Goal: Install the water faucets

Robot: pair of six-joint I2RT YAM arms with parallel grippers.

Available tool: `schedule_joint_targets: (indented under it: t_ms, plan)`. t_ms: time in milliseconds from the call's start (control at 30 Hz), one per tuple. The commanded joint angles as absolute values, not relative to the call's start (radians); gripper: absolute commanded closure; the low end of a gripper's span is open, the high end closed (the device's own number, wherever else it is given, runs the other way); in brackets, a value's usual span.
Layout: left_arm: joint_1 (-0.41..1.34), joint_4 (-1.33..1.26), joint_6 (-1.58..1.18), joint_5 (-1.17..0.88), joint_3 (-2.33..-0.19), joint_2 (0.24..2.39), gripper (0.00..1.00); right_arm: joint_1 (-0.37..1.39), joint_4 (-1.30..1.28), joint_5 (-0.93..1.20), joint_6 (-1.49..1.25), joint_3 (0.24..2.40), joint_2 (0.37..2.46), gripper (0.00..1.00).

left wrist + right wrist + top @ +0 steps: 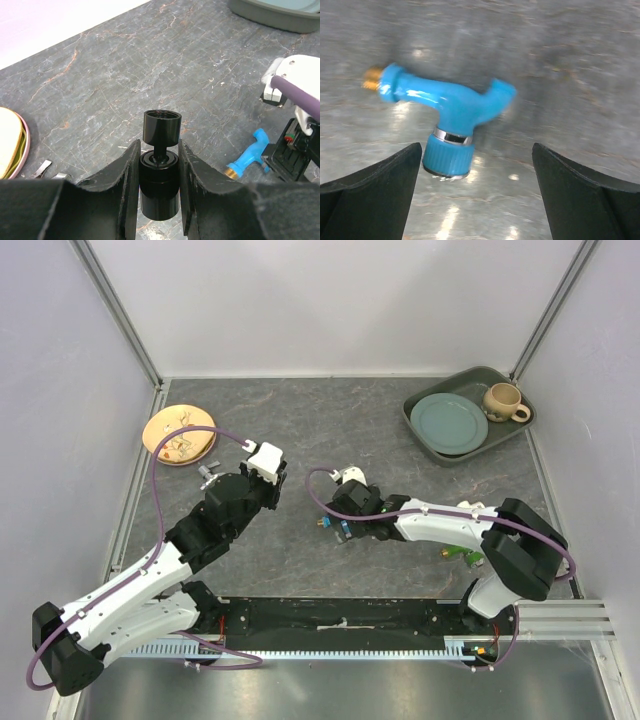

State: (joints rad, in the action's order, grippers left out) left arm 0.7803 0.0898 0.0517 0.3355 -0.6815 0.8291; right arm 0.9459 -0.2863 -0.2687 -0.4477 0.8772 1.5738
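The left pincer (159, 150) is clamped on a black fitting (159, 187), a short cylinder with a threaded cap on a thin neck, which is held upright between the two fingers (127, 175). The right pincer (476, 148) is spread wide and nothing is held in it. The blue faucet (451, 107) is seen lying on the table just ahead of its fingers, between them but untouched, with its brass tip turned to the left in the right wrist view.

Three faucets are counted: the blue one (341, 528) below the right pincer, a green one (463, 555) lying half hidden under the right arm, and a grey metal one at the far left. One black fitting is counted. A stack of round plates, the top one yellow with a printed pattern, is set at the far left, and the grey metal faucet lies near it. One grey tray (420, 422) at the far right holds one green-blue plate (448, 423) and one beige mug (504, 401).

The table (330, 420) is dark grey and veined like stone. It is closed in by pale walls and metal posts.
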Motion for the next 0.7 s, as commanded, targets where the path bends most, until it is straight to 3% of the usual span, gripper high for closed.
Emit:
schedule_joint_targets:
  t_ms: [0, 267, 533, 667]
  plan:
    - [0.779, 0.060, 0.028, 0.359, -0.713, 0.825, 0.98, 0.933, -0.422, -0.553, -0.413, 0.899, 1.552, 0.02]
    - [0.779, 0.060, 0.029, 0.353, -0.713, 0.818, 0.98, 0.766, -0.483, -0.630, -0.434, 0.887, 1.436, 0.02]
    - [0.779, 0.061, 0.028, 0.348, -0.713, 0.813, 0.98, 0.827, -0.246, -0.388, -0.423, 0.873, 1.385, 0.02]
    - [0.778, 0.063, 0.029, 0.350, -0.713, 0.811, 0.98, 0.893, -0.209, -0.336, -0.426, 0.917, 1.475, 0.02]
